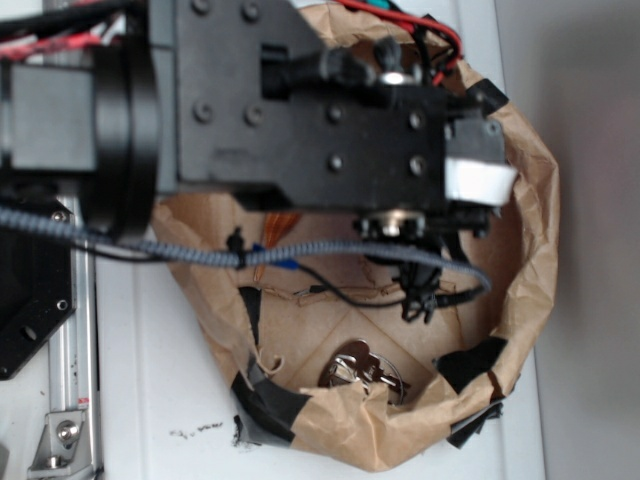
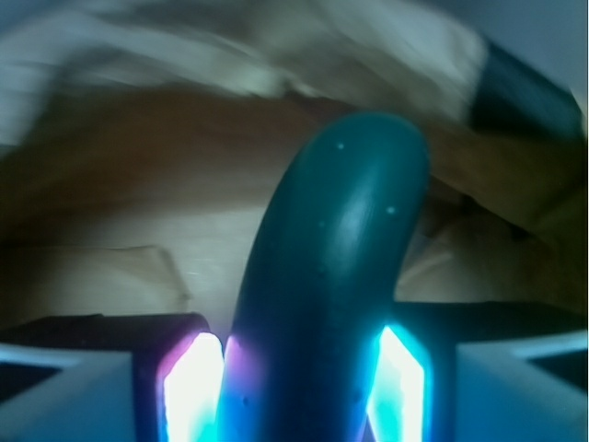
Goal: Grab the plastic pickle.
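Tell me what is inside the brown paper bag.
The brown paper bag shows a bunch of keys on its floor. The arm hides much of the floor. The wrist view shows the plastic pickle between the end effector fingers.

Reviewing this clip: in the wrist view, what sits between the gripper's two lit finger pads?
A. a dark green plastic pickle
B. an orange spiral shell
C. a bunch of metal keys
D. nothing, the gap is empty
A. The wrist view shows the dark green pickle running up from between the glowing pads of the gripper; the keys lie on the floor of the paper bag.
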{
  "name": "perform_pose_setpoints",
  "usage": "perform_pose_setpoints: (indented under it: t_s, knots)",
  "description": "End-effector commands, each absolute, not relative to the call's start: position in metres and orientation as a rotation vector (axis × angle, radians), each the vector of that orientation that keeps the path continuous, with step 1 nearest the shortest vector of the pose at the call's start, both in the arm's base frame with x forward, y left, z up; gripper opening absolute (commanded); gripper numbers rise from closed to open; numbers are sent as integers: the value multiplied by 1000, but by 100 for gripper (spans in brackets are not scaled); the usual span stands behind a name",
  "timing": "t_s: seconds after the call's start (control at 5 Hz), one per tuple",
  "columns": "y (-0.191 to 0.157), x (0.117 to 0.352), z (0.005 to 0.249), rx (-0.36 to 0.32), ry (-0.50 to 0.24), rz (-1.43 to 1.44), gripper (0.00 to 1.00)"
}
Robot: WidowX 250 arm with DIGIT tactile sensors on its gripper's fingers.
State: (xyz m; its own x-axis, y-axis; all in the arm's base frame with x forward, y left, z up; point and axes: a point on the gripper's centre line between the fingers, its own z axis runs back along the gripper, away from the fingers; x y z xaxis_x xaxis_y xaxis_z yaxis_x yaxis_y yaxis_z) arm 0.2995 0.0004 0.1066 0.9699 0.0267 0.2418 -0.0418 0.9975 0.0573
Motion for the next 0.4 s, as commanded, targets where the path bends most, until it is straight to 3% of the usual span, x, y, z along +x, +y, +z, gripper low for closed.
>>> perform_pose_setpoints:
  t_s: [0.0, 0.2]
  knots:
    - [-21, 291, 122, 116, -226, 33, 0]
    - [-25, 287, 117, 172, -203, -2, 0]
